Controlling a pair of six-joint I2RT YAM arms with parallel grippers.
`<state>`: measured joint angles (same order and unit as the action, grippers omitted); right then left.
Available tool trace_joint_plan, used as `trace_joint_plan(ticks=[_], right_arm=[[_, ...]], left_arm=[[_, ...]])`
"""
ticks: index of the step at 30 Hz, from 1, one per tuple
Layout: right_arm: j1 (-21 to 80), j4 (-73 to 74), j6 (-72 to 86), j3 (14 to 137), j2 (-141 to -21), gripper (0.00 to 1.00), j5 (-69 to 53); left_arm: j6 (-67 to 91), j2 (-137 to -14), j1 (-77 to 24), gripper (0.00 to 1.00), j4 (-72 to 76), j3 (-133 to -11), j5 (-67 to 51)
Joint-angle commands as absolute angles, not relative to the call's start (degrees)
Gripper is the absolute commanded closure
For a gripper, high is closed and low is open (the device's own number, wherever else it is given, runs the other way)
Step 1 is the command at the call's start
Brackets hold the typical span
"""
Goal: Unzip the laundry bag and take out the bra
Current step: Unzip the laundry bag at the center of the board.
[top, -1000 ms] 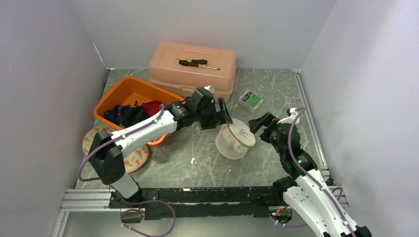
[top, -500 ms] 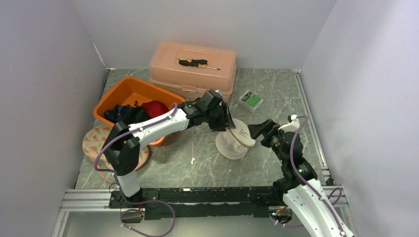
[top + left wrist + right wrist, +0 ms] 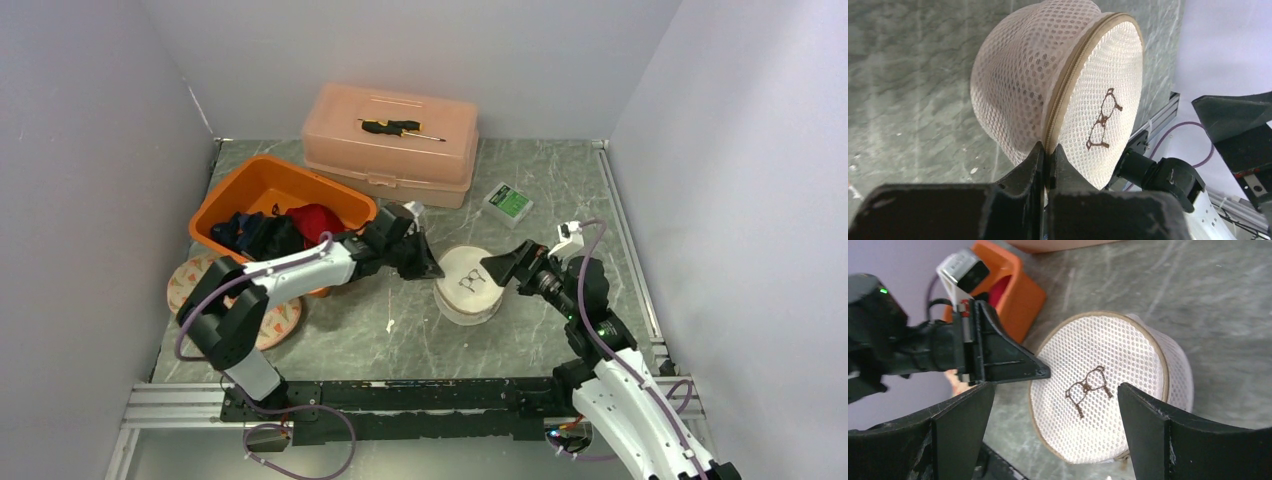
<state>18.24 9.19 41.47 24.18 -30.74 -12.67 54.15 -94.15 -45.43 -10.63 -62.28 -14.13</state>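
Laundry bag (image 3: 468, 285), round, white and full of little holes, sits in the middle of the gray bench (image 3: 400, 330), with a tan zip (image 3: 1075, 75) around its rim and a small brown drawing on its flat face. The zip looks closed. Far left lies a round mat (image 3: 188, 285). Next to it an orange tub (image 3: 262, 185) holds dark and red clothes (image 3: 275, 228). Behind the tub, a pink box (image 3: 390, 150) has two screwdrivers (image 3: 400, 127) on its lid. The left hand (image 3: 432, 270) reaches from the tub side to the bag's left edge, its fingers (image 3: 1035, 160) pinched tight on the zip rim. On the bag's right side, the right hand (image 3: 497, 268) hangs close with its fingers (image 3: 960, 422) spread wide, holding nothing. A little green and white box (image 3: 508, 203) lies further back to the right.
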Motion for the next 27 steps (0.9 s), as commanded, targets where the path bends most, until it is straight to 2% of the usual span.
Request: trace_joint_plan(ticks=[1, 6, 11, 15, 27], right_arm=[[16.11, -3.62, 45.98, 26.64, -31.9, 0.02, -23.54], [12.47, -9.33, 48.29, 24.52, -33.16, 0.07, -29.21], [10.66, -21.17, 52.3, 16.91, -32.51, 0.12, -36.72], [10.55, -24.74, 54.13, 12.08, -32.77, 0.17, -38.32], [10.55, -43.56, 59.18, 8.75, -50.91, 0.28, -40.75]], left_arm=[[53.73, -85.54, -42.09, 0.97, 3.29, -54.7, -17.67], [53.55, -78.79, -37.01, 0.97, 7.75, -47.88, -21.35], [49.84, -76.25, -31.51, 0.97, 7.89, -47.06, -28.8], [48.21, -75.95, -28.77, 0.97, 9.07, -46.8, -35.46], [50.23, -75.76, -27.77, 0.97, 17.38, -43.3, -43.91]])
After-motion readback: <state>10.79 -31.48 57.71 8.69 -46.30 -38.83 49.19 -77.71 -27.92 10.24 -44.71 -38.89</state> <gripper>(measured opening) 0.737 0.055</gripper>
